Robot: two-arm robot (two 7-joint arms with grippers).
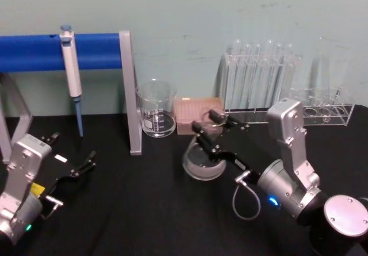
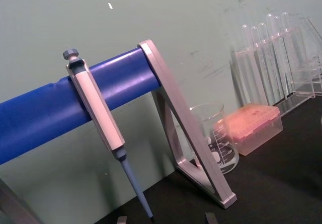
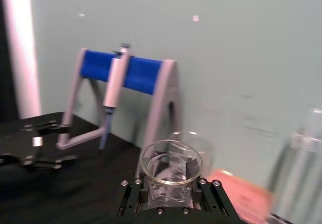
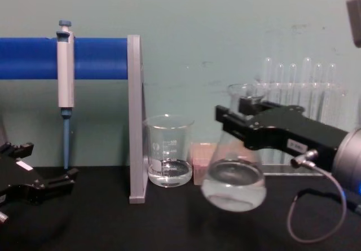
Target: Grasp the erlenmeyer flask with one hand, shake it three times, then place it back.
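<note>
R gripper [image 4: 240, 118], centre-right, pinches erlenmeyer flask [image 4: 234, 183] at neck; rec. short, small shakes w/ firm grip, liquid kept low; L gripper [image 4: 53, 183] idle lower left, spread.

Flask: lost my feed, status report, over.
Right gripper shut on flask neck, flask tilted. Left gripper open, parked left. Beaker nearby, standing apart.
</note>
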